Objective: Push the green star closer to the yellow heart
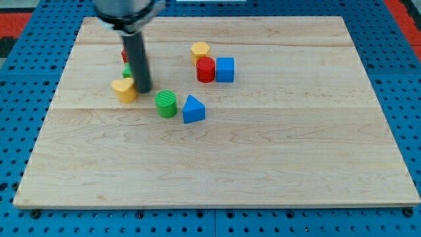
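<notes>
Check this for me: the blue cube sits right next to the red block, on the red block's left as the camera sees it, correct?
Not quite. In the camera view the blue cube does sit right beside the red block, but on its right, not its left.

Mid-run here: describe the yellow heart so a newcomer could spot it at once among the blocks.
Start at the wooden board's upper-left quarter, where the dark rod comes down. The yellow heart lies right against my tip, on its left. The other yellow block, a hexagon, sits farther right above the red cylinder.

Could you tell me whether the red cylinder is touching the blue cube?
Yes, the red cylinder sits flush against the blue cube on its right in the view, with no board visible between them.
</notes>
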You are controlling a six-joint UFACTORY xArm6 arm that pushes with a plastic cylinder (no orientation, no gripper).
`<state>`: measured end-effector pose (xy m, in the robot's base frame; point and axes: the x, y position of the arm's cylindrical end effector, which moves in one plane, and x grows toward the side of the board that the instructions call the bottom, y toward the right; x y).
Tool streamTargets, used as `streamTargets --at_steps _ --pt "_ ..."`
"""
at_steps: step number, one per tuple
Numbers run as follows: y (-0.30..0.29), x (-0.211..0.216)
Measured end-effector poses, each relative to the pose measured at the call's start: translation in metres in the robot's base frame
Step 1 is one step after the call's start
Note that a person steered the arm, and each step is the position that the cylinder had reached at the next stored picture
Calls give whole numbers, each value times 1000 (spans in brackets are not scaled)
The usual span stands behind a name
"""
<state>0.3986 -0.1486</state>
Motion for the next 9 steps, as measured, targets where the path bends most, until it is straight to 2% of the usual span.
streamTargets --at_steps 1,2,3,4,5,6,7,8,9 --pt "-58 0" --pt "-4 25" --pt "-41 28" --pt "-31 15" --pt "38 -7" --pt "60 -22" --pt "22 -60" --pt "-19 -44" --pt "-20 -11"
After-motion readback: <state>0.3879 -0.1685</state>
